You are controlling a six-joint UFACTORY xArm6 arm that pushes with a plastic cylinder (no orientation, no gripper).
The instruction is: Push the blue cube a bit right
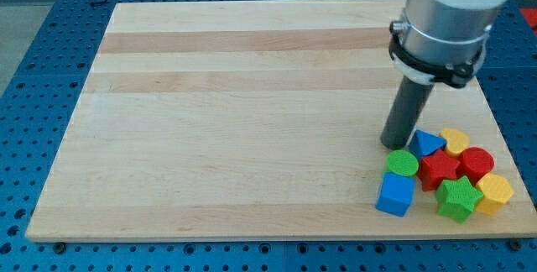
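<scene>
Eight blocks cluster lower right; my tip [393,143], a bare jawless rod, stands beyond the blue cube [396,195], beside the green cylinder [403,164].

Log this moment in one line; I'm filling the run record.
step: pre-contact | my tip: above-left of cluster, apart from blue cube | green cylinder between them | cube: view's bottom right, left edge of cluster

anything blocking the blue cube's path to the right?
Yes. The green star block sits just to the view's right of the blue cube, with the yellow block beyond it. My tip is beyond the cube, by the green cylinder.
</scene>
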